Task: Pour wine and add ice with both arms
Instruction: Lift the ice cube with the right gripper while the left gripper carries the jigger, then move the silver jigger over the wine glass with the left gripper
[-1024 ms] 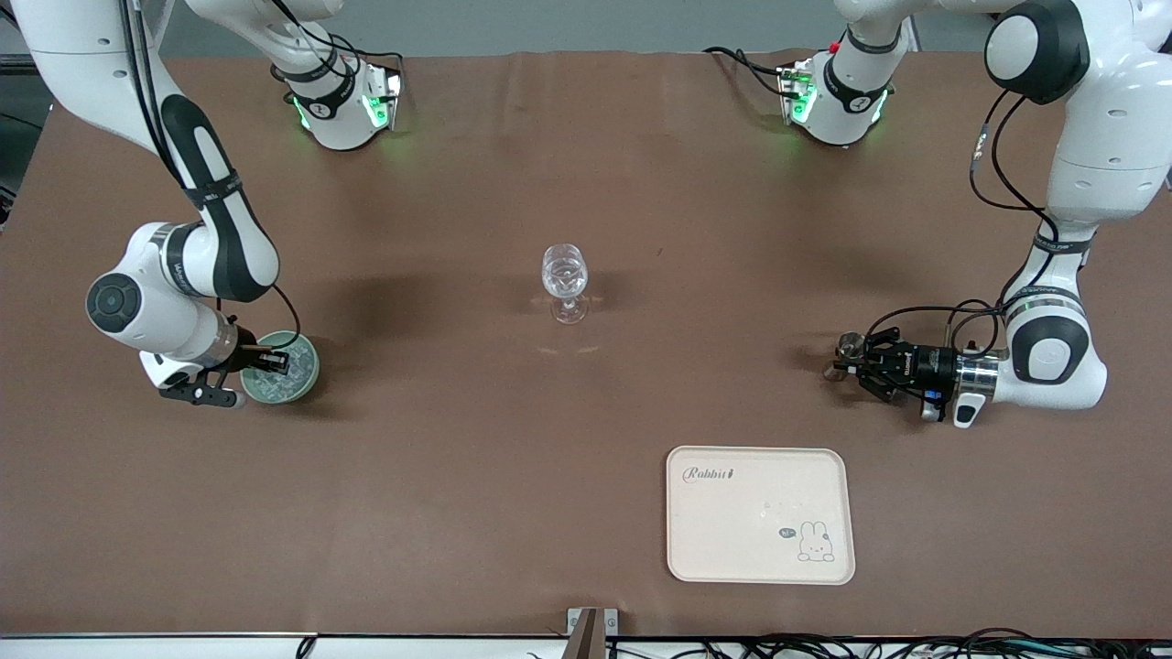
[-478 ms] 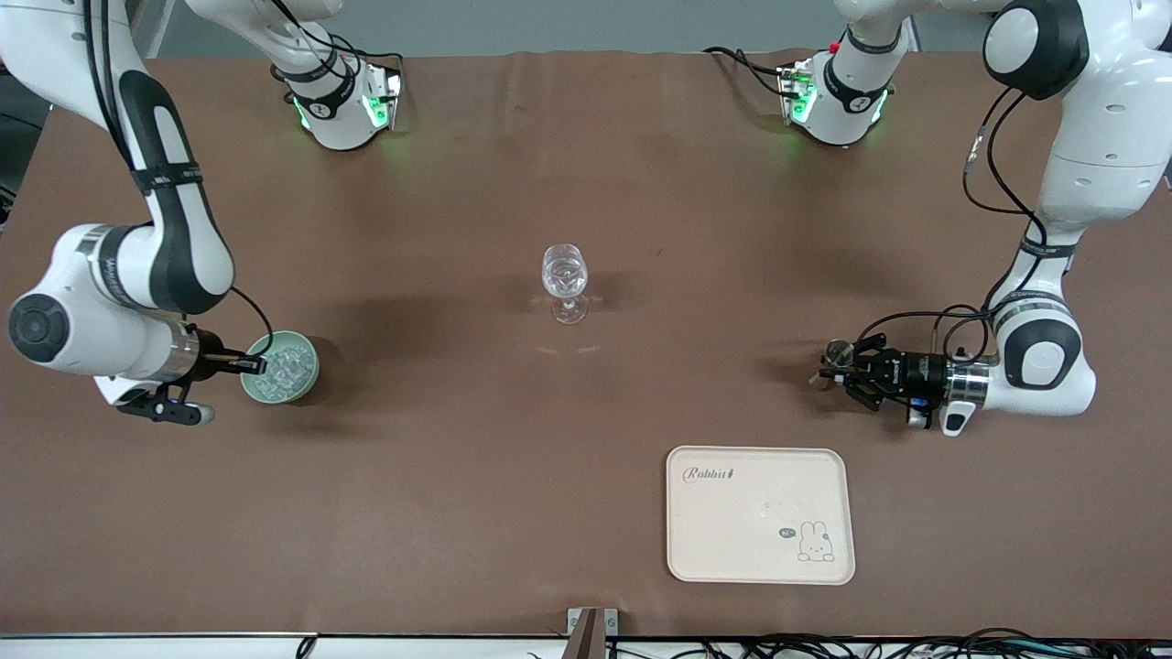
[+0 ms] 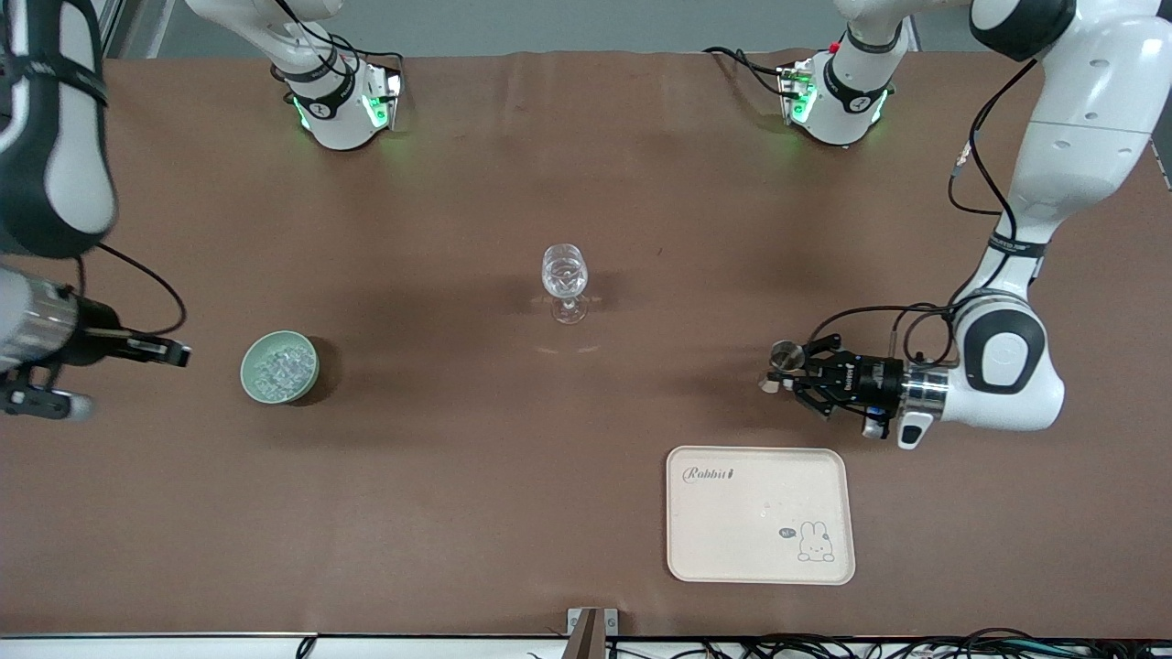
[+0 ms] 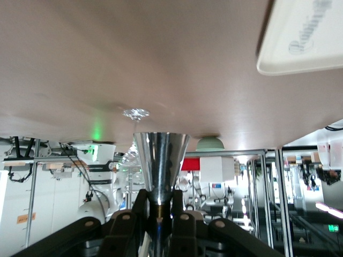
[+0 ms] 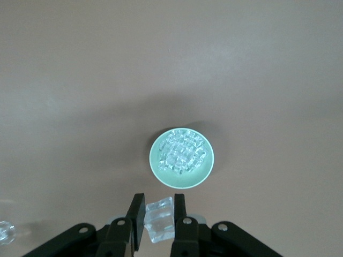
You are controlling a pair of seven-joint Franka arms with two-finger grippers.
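Note:
A pale green bowl [image 3: 279, 366] full of ice [image 3: 280, 367] stands toward the right arm's end of the table. My right gripper [image 3: 174, 351] is up in the air beside the bowl, shut on one ice cube [image 5: 159, 219]; the bowl [image 5: 181, 157] shows just past its fingertips [image 5: 139, 210]. A clear wine glass [image 3: 565, 279] stands at the table's middle. My left gripper [image 3: 789, 373] is well above the table, shut on the stem of a shiny metal cone-shaped cup [image 3: 783, 355], which also shows in the left wrist view [image 4: 161, 160].
A cream tray [image 3: 760, 514] with a rabbit print lies nearer the front camera than the left gripper. The two arm bases [image 3: 343, 105] [image 3: 838, 101] stand at the table's back edge.
My right gripper has lifted out of the bowl with an ice cube and drawn back toward its end of the table. My left gripper has carried the metal cup toward the table's middle.

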